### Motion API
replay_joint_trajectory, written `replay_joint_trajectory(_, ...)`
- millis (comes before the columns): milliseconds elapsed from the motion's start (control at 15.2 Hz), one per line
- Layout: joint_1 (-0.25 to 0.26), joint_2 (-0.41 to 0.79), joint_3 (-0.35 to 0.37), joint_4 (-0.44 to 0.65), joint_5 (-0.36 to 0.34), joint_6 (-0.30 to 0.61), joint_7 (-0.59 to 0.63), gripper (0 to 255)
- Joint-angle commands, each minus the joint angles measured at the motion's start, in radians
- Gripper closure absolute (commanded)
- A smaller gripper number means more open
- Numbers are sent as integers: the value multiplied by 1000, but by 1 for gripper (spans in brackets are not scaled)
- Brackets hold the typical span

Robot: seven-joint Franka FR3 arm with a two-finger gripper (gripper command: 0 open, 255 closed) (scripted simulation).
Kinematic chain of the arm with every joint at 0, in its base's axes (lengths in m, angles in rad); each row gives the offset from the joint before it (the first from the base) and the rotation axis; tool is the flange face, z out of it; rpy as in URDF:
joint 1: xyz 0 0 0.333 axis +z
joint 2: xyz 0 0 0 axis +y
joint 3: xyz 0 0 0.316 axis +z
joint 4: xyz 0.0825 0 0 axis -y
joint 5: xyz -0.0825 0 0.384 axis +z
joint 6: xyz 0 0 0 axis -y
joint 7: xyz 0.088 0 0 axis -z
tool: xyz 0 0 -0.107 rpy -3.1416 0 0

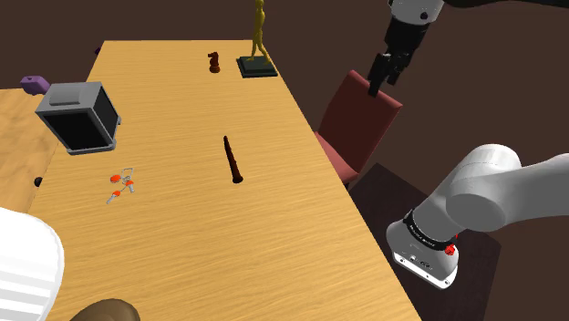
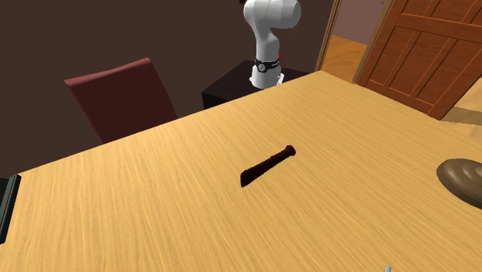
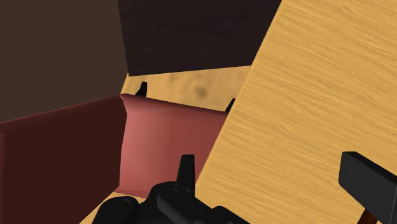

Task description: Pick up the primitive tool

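Table point(image 1: 182, 246): light wood grain; I see dark brown walls point(image 1: 328, 36) around it.
Tool point(image 1: 232, 161): dark stick lying mid-table.
Chair point(image 1: 365, 114): red, against the table's edge.
Gripper point(image 1: 376, 84): fingers spread, empty, high beyond that table edge.

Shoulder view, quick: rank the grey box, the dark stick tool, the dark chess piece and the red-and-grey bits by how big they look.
1. grey box
2. dark stick tool, long but thin
3. red-and-grey bits and dark chess piece: too alike to rank, and the chess piece stands farther from the camera.
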Motion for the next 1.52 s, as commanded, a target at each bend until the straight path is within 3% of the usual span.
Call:
replay_joint_trajectory(0,0,0,0,0,0,0,0,0)
replay_joint_trajectory(792,45,264,170,-55,104,354,262,0)
replay_joint_trajectory(1452,57,608,292,65,77,605,494,0)
